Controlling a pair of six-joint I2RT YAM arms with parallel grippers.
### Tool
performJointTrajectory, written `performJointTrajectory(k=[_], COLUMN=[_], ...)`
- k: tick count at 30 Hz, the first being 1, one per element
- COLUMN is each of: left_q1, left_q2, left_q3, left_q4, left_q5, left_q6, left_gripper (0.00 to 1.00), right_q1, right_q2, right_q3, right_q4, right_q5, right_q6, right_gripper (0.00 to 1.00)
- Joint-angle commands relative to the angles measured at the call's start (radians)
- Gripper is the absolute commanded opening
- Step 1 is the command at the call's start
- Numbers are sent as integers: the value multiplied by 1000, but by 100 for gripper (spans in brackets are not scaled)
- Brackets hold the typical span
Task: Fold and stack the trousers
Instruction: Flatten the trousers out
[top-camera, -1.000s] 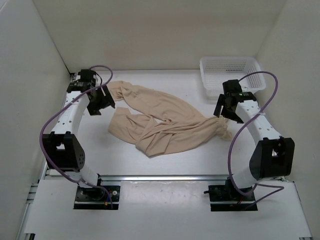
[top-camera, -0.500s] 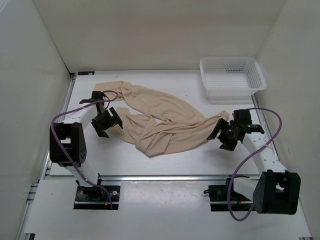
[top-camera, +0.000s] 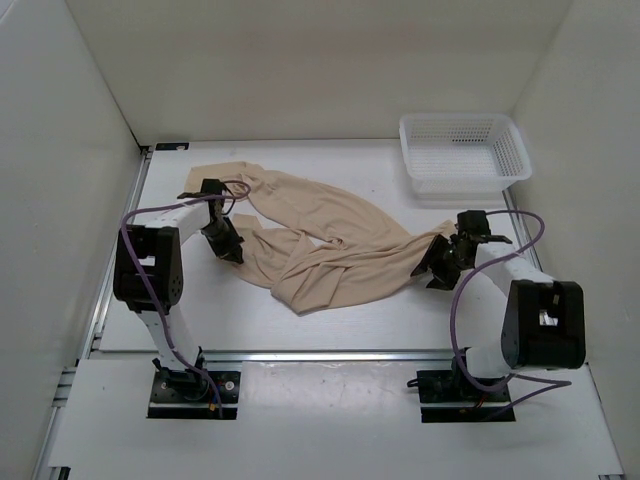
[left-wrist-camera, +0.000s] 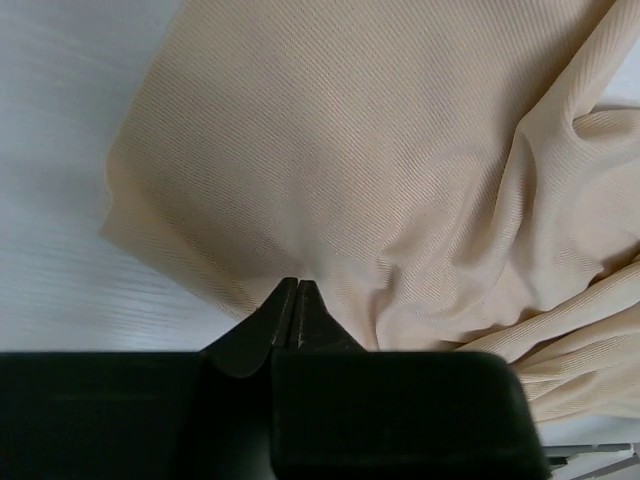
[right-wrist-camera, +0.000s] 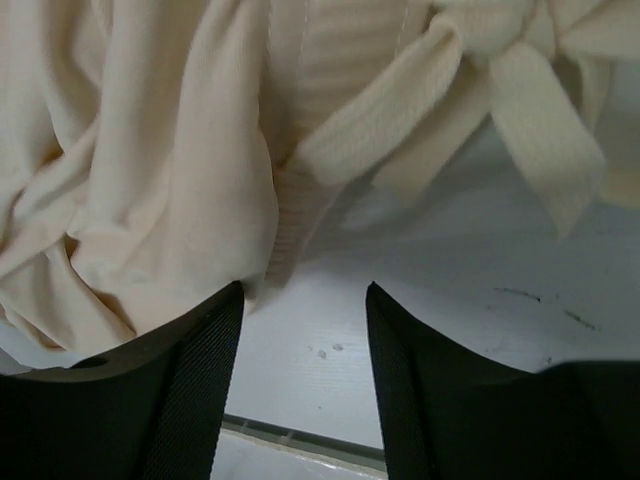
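Since a moment ago both arms have dropped low. Your left fingers (left-wrist-camera: 293, 310) now clench the hem of the wrinkly light-beige fabric trousers (top-camera: 330, 235), sprawled mid-tabletop (top-camera: 250, 320). Your right fingers (top-camera: 438, 266) stand parted, closing, at the waistband. Open tabletop runs along the near edge.

The top camera looks down from above the near edge over the desk (top-camera: 330, 325). The wrist cameras sit close behind the left end effector (left-wrist-camera: 295, 300), toward the left edge, and the right end effector (right-wrist-camera: 303, 295), toward the right; all views share the trousers (top-camera: 330, 235).
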Motion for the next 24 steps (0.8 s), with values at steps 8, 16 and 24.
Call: performJointTrajectory(k=[8,16,24], left_q1=[-3,6,6], left_q2=[-164,-283,-256], left_q3=[51,192,100], left_q4=[-14,-120,-144], left_q5=[-20,-52,-54], left_q6=[18,27,7], left_gripper=[10,10,73], right_q1=[27,38,38], right_q2=[131,53,-123], right_q3=[107,134,88], right_q4=[112,74,-26], right_q5=[-4,24,87], right_q6=[-23,-32,-55], right_gripper=[26,0,41])
